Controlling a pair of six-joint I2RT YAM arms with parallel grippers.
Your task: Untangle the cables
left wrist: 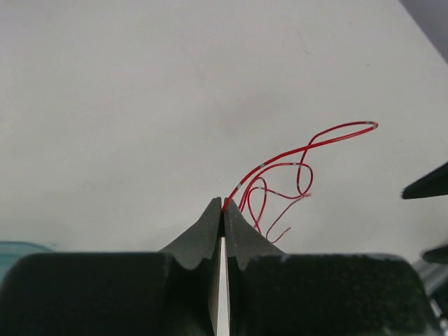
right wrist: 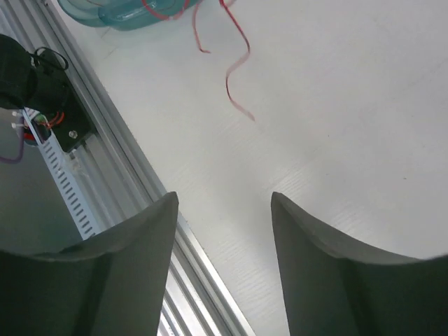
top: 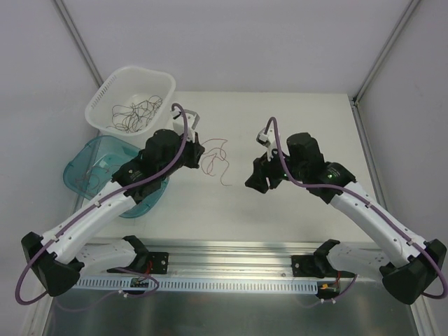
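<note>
The thin red curly wire [left wrist: 263,164] hangs over the middle of the white counter [top: 294,119], between the two arms. The left hand [left wrist: 222,208] is pinched shut on one end of it, with the strand coming out right at the fingertips. The right hand [right wrist: 224,203] stands part-way apart with nothing between its fingers. It hangs over bare counter, near the strand's loose tail but not touching it.

The wire looks almost weightless and very limp. It keeps its curl rather than lying straight, so it will likely spring back and drag its own loops along when pulled. Being so fine, it could slip from a grip that is not right at the fingertips, and a hard tug might tighten a crossing into a knot. The best places to hold it appear to be the ends. One is already held, and the free tail nearest the right hand is the obvious second.

In the top view the strand's long axis runs diagonally, from the held end at the far left toward the near right. From the left wrist it leads up and to the right, crosses itself in several small loops, and closes in a flat loop at its far tip.

More dark thin wires [top: 140,108] sit in the white slotted plastic basket [top: 105,98], and a teal translucent tub [top: 77,168] stands beside it.
</note>
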